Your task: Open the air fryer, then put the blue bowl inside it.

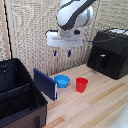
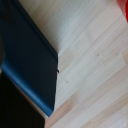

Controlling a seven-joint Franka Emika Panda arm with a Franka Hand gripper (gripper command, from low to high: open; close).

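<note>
A: The air fryer (image 1: pixel 110 54) — where does it sit?

B: Far back on the exterior view's right, on the pale wooden surface (image 1: pixel 100 105), black and glossy. Its drawer looks closed, and the air fryer handle (image 1: pixel 103 61) shows as a short dark bar on the front face.

A: Start from the near side, then. What comes first?

B: A large black soft-walled bin (image 1: pixel 20 92) fills the near corner on the exterior view's left. Leaning just beside its wall stands a flat dark blue panel (image 1: pixel 45 83), upright on its edge.

A: And past that?

B: The blue bowl (image 1: pixel 62 80) rests on the surface right next to the panel, open side up. A red cup (image 1: pixel 81 84) stands upright just beside the bowl, toward the exterior view's right. Bowl and cup lie between the bin and the air fryer, well apart from the fryer.

A: Where is the arm?

B: The gripper (image 1: pixel 62 52) hangs high above the bowl and panel, touching nothing. Its two blue-tipped fingers (image 1: pixel 69 52) point down with a clear gap between them, so the jaws stand apart and empty.

A: What does the wrist view give?

B: The dark blue panel (image 2: pixel 35 60) over light wood, black bin (image 2: pixel 15 107) beside it, and a red sliver of the cup (image 2: pixel 123 7) at one corner. The jaws are not visible there.
</note>
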